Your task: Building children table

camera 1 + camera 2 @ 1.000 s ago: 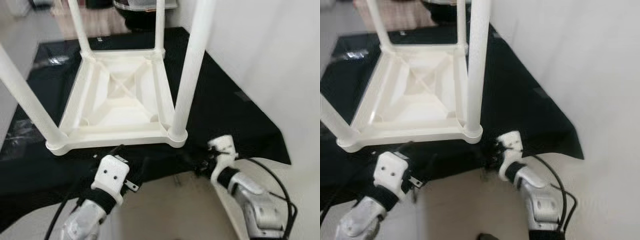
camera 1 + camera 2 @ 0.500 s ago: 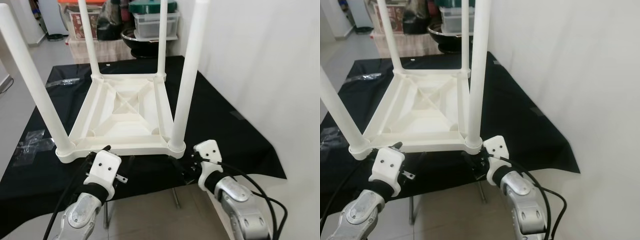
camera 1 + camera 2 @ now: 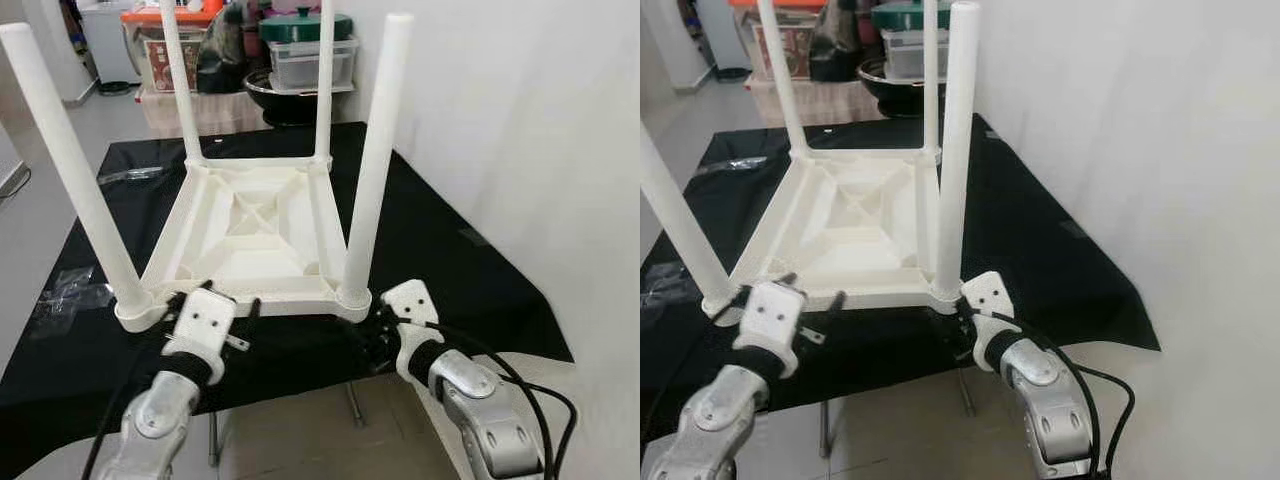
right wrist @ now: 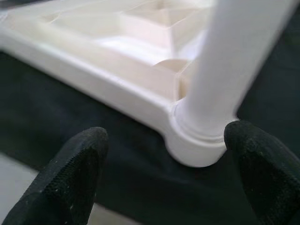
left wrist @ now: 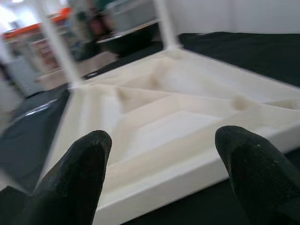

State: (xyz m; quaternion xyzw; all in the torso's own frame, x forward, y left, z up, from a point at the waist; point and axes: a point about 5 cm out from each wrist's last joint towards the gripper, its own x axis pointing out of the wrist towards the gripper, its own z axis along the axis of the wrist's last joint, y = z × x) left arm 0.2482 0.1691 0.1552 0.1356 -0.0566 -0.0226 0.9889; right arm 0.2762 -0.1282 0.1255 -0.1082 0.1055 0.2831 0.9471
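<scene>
Four white legs stand up from the children's table (image 3: 245, 225), which lies upside down on a black cloth (image 3: 440, 250) — top face down, ribbed underside up, the way that lets legs be pushed into the corner sockets from above. It sits near the cloth's front edge, within reach of both arms.

The left gripper (image 5: 161, 176) hovers just short of the near rim by the front-left corner, fingers (image 5: 77, 173) spread wide and empty. The right gripper (image 4: 166, 180) faces the near right leg (image 3: 372, 160) where it enters its socket; its fingers (image 4: 65, 176) are also wide apart, one either side of the corner, not touching it. That stance reads as a lead-in to seizing the leg base or frame — perhaps to seat the leg or to turn the table over.

Storage boxes (image 3: 300, 50) stand beyond the cloth's far end.
</scene>
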